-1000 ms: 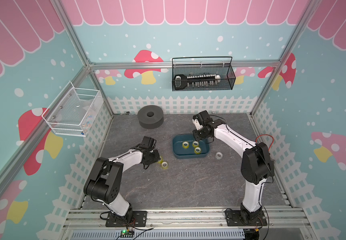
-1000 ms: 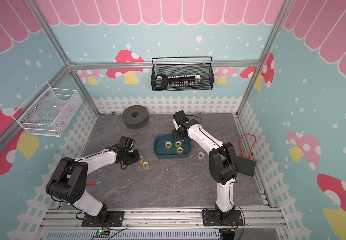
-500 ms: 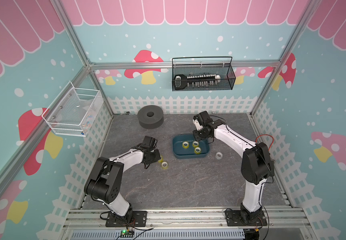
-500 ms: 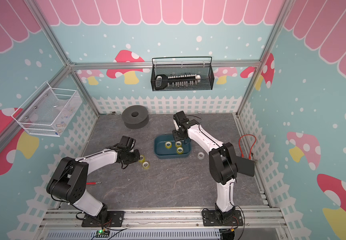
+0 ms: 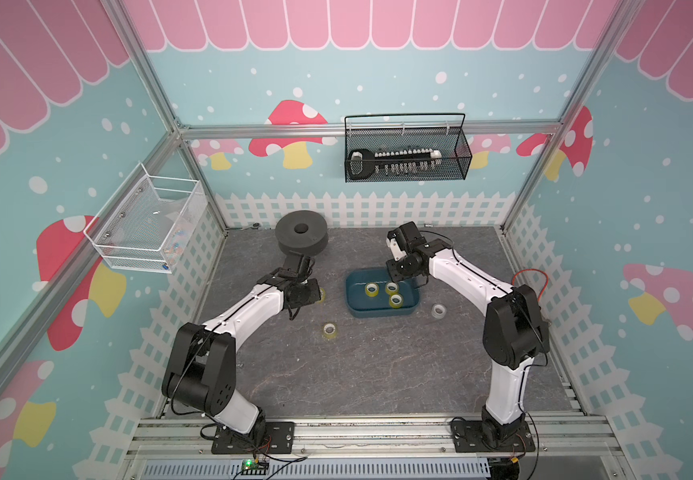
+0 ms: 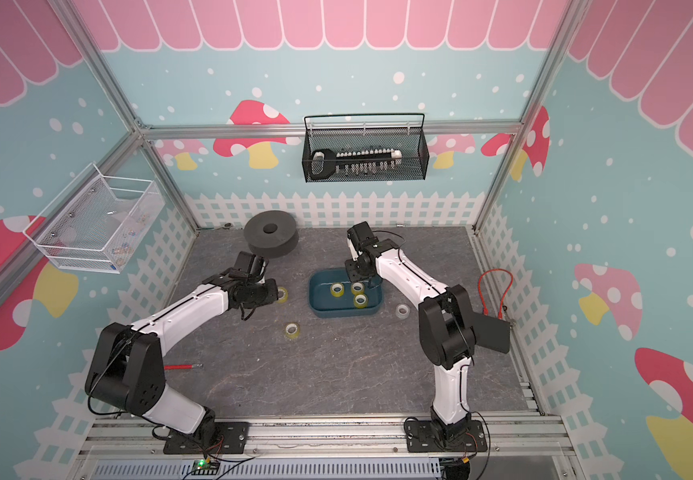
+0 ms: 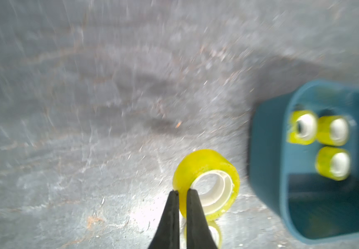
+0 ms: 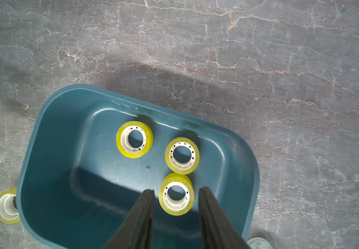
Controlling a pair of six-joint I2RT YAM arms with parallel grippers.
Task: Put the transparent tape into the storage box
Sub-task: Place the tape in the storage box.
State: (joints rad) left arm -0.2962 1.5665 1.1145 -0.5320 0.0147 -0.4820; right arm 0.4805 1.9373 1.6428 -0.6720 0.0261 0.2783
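Yellow-tinted transparent tape [image 7: 206,183] clamped through its wall by left pincer [image 7: 181,194], one jaw inside the core for a firm lift, at nine o'clock of storage box [image 5: 351,301]. Three rolls already inside. Right pincer [image 8: 176,202] apart above box, astride one roll, holding still.

The rounded teal plastic storage box [image 8: 51,138] looked smooth and glossy; the grey stone-veined tabletop [image 8: 260,64] was matt.

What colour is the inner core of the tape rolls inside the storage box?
White, inside yellowish tape; clearest on a tape roll in the right wrist view.
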